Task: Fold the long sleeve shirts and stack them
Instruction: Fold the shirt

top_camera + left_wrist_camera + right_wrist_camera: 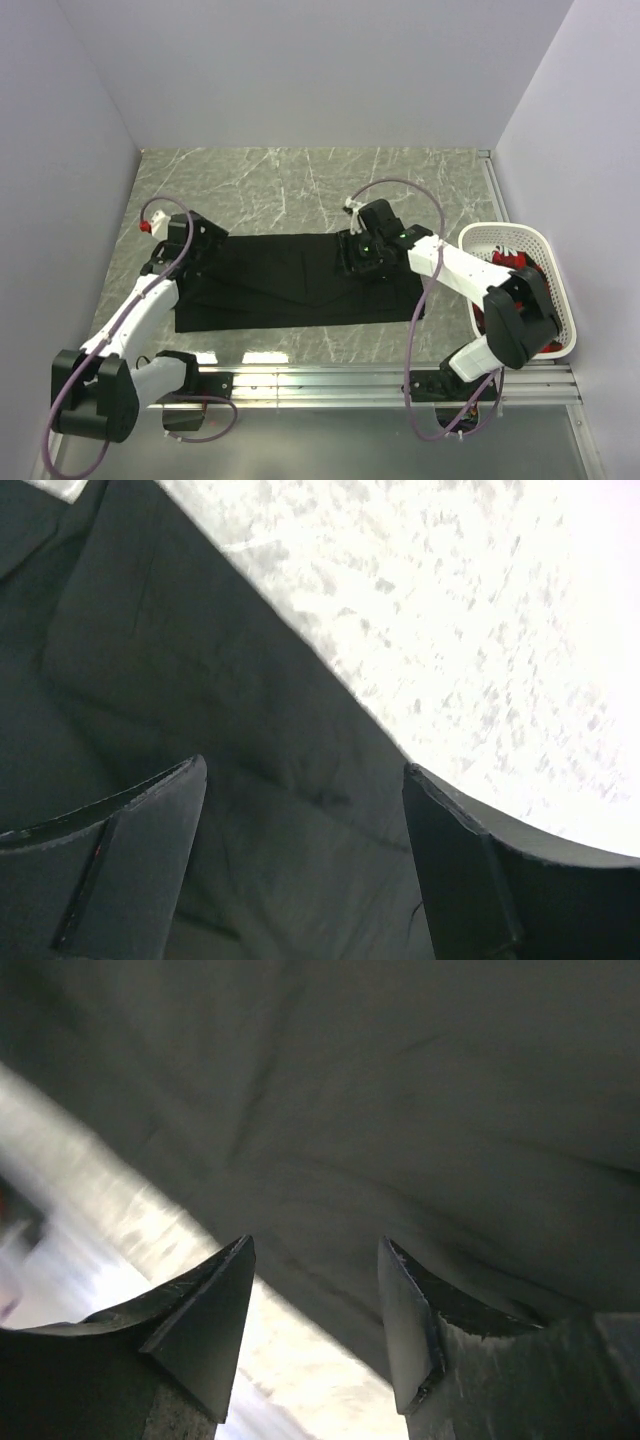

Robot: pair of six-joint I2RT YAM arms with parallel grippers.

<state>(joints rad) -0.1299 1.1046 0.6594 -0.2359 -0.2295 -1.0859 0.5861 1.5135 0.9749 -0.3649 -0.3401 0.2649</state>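
One black long sleeve shirt point(290, 285) lies flat on the marble table as a long folded rectangle. My left gripper point(205, 256) is low over its left end. In the left wrist view the left gripper point(305, 765) stands wide open, with dark cloth point(180, 660) under it and nothing between the fingers point(150, 830). My right gripper point(358, 258) hovers over the shirt's upper right part. Seen from the right wrist, that gripper point(315, 1242) has its jaws apart at the edge of the black cloth point(400, 1110), with nothing clamped.
A white plastic basket point(500, 232) stands at the right edge of the table, with red and dark clothes point(508, 262) inside. Pale walls close in the table on three sides. A metal rail point(380, 375) runs along the near edge.
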